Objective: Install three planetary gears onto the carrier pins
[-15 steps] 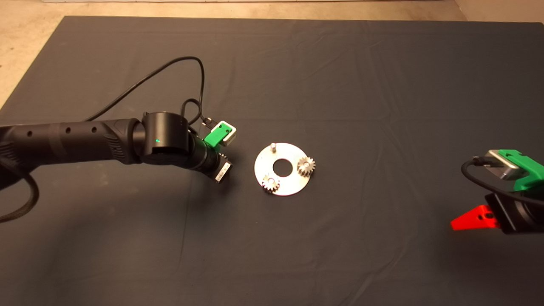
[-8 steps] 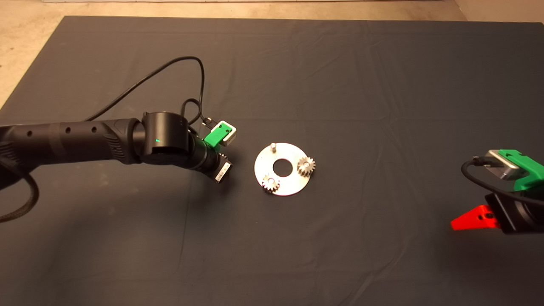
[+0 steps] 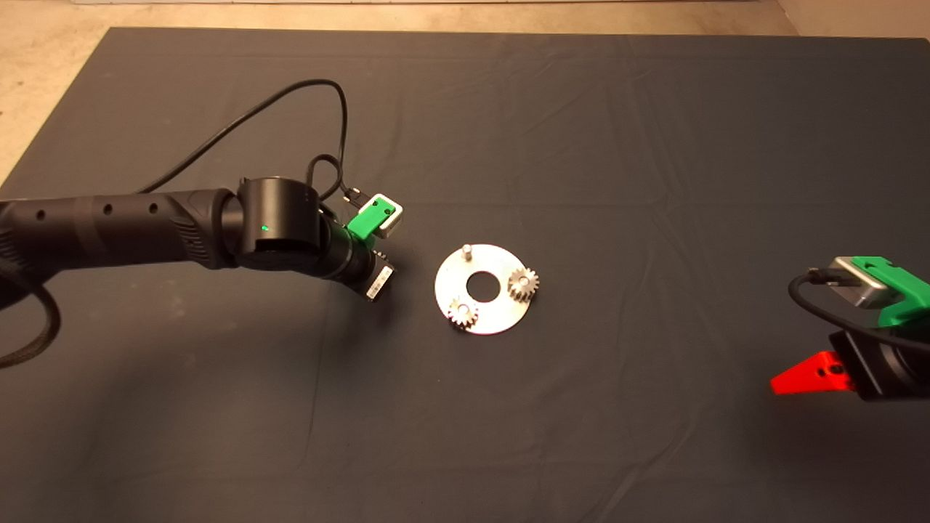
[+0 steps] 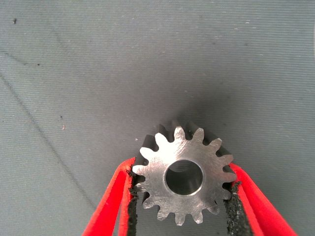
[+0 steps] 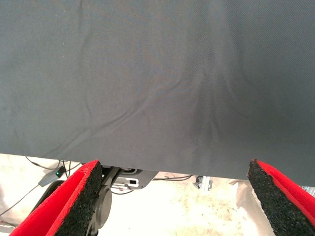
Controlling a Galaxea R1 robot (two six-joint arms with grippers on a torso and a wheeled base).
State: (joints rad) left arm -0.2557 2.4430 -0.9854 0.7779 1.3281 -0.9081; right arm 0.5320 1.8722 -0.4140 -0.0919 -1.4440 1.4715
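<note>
A shiny round disc [image 3: 483, 314] with a central hole lies mid-mat. Two planetary gears sit on its carrier pins, one at the right [image 3: 522, 282] and one at the front left [image 3: 462, 313]. The third pin [image 3: 466, 251] at the back left stands bare. My left gripper [image 4: 183, 196] is shut on the third planetary gear [image 4: 184, 175], its pads pressing both sides of the teeth, above bare mat. In the head view the left wrist [image 3: 363, 265] hovers left of the disc, with the fingers hidden beneath it. My right gripper [image 5: 179, 196] is open and empty at the mat's right edge.
A black cable [image 3: 290, 109] loops up behind the left arm. The dark mat [image 3: 581, 145] has soft creases. Beige floor [image 3: 43, 73] shows past the mat's far left corner. In the right wrist view the floor and some equipment [image 5: 123, 179] show past the mat's edge.
My left arm has lifted slightly and shifted a little away from the disc, with the gear in its grip. The right arm and the disc have not moved.
</note>
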